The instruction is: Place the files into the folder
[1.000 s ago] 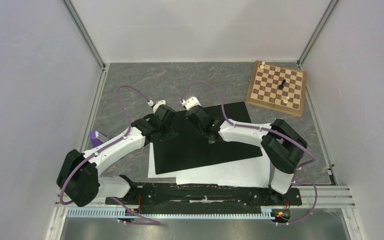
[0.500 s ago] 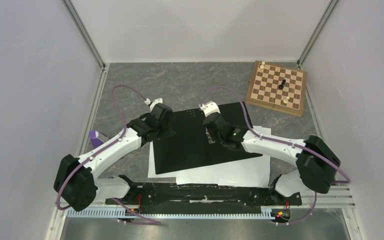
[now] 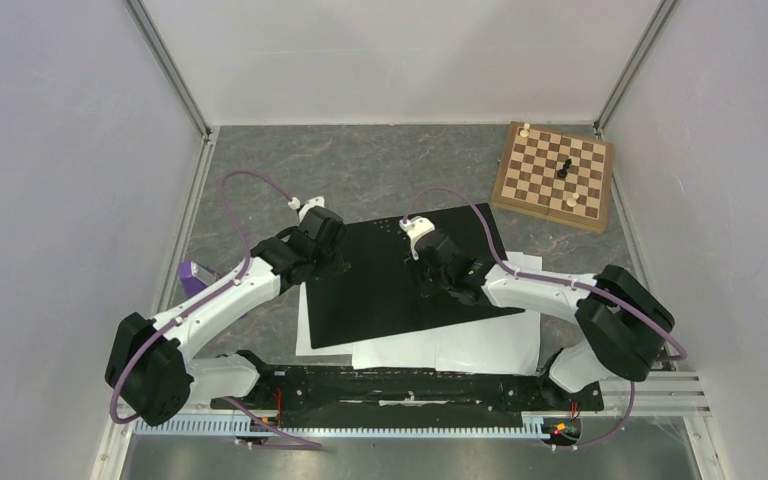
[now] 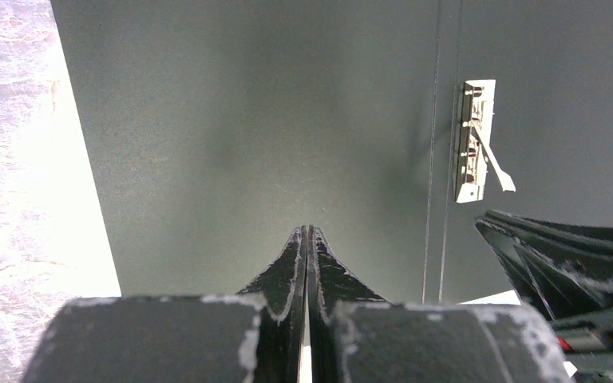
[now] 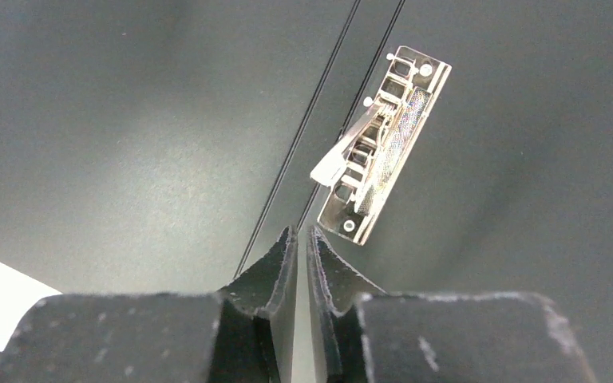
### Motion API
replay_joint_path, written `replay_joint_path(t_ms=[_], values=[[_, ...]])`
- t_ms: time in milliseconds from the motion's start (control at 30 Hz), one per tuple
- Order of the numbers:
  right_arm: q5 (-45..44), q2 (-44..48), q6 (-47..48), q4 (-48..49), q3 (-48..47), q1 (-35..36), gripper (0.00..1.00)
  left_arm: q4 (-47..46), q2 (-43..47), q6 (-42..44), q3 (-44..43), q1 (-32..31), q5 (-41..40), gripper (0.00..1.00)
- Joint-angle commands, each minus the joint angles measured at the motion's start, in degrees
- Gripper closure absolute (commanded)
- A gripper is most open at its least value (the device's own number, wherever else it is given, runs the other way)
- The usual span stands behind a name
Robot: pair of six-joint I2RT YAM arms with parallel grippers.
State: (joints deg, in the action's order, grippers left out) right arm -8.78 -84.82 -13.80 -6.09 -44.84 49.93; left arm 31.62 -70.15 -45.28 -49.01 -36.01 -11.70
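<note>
The folder (image 3: 380,295) lies open on the table, black inner faces up, with its metal clip (image 5: 379,152) beside the centre crease. The clip also shows in the left wrist view (image 4: 475,144). The files (image 3: 440,350) are white sheets lying under the folder, sticking out at its near and left edges. My left gripper (image 3: 335,262) is shut and empty, low over the folder's left face (image 4: 247,120). My right gripper (image 3: 440,283) is slightly open and empty, its tips (image 5: 303,231) at the crease just below the clip.
A wooden chessboard (image 3: 553,175) with a few pieces sits at the far right. A small purple object (image 3: 195,275) lies by the left wall. Enclosure walls close in the left, right and far sides.
The right arm's elbow swung out to the right and its gripper shifted a little right along the folder near the clip. The left gripper barely moved. The folder and sheets stayed put.
</note>
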Motion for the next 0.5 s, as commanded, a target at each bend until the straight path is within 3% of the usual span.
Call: replay_joint_path(t_ms=[0,467], values=[[5.3,-3.8,-0.1,5.5,-3.8,-2.9,0.89,0.8,1.8,1.8,-2.2,0.3,-0.5,0.98],[7.4,-16.2,3.2,5.0,-15.7,-8.7,0.90,0.9,1.0,2.0,-2.5,0.4,-0.7,0.98]])
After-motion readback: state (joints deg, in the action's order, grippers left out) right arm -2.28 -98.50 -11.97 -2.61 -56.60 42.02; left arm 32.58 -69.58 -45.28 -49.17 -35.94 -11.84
